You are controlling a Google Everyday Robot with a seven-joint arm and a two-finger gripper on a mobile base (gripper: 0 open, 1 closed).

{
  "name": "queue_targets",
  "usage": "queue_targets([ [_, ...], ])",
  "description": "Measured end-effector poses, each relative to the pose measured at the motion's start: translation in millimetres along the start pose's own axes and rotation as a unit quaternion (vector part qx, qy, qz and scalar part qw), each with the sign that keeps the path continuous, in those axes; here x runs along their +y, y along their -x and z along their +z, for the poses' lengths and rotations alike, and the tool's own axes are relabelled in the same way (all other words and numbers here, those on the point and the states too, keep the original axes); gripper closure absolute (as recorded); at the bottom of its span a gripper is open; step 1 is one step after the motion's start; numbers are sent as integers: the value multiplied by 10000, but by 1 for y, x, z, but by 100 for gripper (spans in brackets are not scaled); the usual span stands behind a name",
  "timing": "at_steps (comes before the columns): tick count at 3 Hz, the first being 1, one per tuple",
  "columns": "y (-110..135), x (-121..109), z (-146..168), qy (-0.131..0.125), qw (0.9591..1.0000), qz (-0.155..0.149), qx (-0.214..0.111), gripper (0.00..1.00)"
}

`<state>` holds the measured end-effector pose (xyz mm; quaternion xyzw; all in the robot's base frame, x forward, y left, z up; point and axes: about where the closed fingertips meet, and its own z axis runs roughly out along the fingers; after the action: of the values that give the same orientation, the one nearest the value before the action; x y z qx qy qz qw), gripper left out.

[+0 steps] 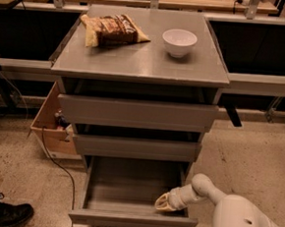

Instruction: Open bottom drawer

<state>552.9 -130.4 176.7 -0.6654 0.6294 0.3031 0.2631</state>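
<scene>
Occupying the right front corner of the bottom drawer (122, 185), the gripper (164, 204) appeared only as a pale yellowish tip at the end of a white arm (202, 185). It was closed, but it could not be told whether it touched the drawer's floor or front wall. The arm ran down and to the right of the gripper into a bulky white body (246, 226) that was cut off by the lower right corner of the view.

The bottom drawer stood open, well forward of the two above it. It was grey, with a flat, plain, slim front and no handle, and its inside was a shallow grey box, bare to the left of the gripper. The rear of that box was lost in shadow under the middle drawer (136, 148).

Above the gripper, the middle drawer and the deeper top drawer (137, 113) sat closed or nearly so. Higher up, on the grey cabinet top (141, 63), were a white bowl (179, 42) and, further left, a brown snack bag (113, 30).

Far left of the gripper, a cardboard box (47, 127) was partly hidden behind the cabinet and its contents were unclear. A dark cable (59, 165) trailed over the floor, and a black shoe (2, 214) was cut off by the frame's lower left edge.
</scene>
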Motion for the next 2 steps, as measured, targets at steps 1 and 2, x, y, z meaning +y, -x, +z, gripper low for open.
queue_targets([
  [1, -13, 8, 5, 263, 9994, 175, 151, 100],
  [2, -19, 23, 3, 581, 9976, 339, 180, 100],
])
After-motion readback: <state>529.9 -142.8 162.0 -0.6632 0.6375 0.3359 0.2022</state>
